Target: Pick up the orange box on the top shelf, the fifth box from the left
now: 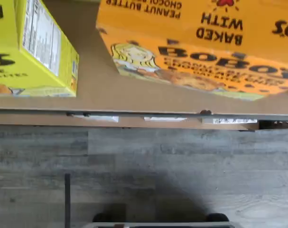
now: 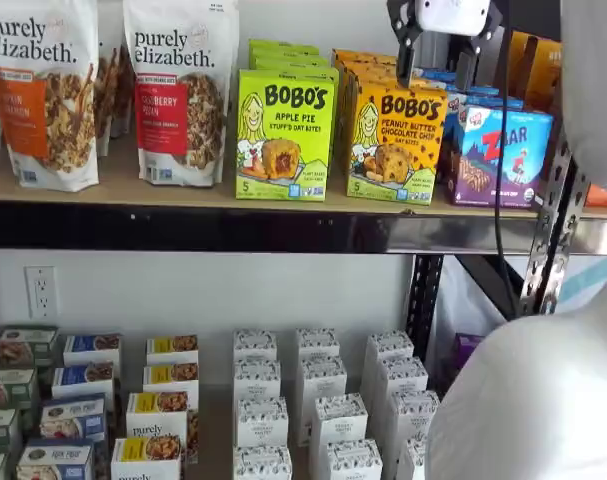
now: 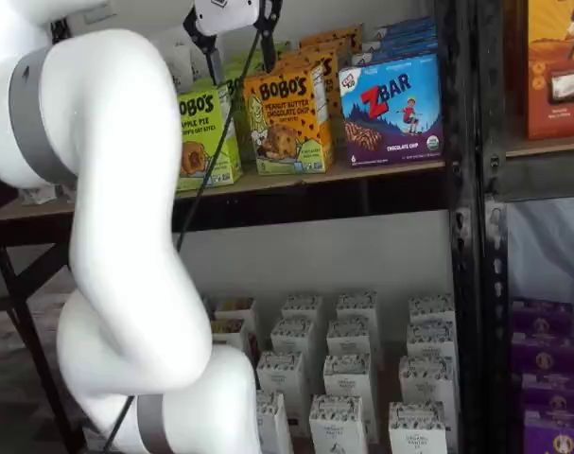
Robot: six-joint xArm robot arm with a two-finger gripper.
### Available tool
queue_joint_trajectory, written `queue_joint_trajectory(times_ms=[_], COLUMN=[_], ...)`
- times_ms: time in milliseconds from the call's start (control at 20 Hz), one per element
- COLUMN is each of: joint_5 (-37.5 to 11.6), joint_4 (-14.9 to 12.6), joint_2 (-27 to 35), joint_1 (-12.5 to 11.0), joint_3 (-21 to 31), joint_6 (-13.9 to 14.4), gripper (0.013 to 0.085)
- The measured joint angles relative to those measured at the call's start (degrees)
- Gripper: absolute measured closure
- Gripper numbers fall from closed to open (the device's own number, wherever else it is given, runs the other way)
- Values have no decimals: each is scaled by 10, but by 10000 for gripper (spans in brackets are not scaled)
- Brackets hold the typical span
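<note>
orange box (image 2: 397, 140) with teal bottom strip, lime-green box (image 2: 284, 133), blue-purple box (image 2: 497, 155), tan top shelf (image 2: 133, 188).

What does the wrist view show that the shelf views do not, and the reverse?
Only the wrist view: the grey plank floor below the shelf edge, and the green box's nutrition panel.
Only the shelf views: the open pincer above the orange box, the ZBar box, granola bags and the white cartons lower down.
Both: the orange box, the green box, the top shelf.
</note>
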Motion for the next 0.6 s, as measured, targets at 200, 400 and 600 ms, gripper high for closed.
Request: queue_joint_trajectory(times_ms=[200, 400, 600], joint_5=[5, 8, 15], joint_4=[-1, -2, 1], joint_2=[28, 54, 85], joint_1=[1, 0, -1], joint_3=[-33, -65, -101], joint_6=[0, 0, -1], gripper=[130, 130, 130])
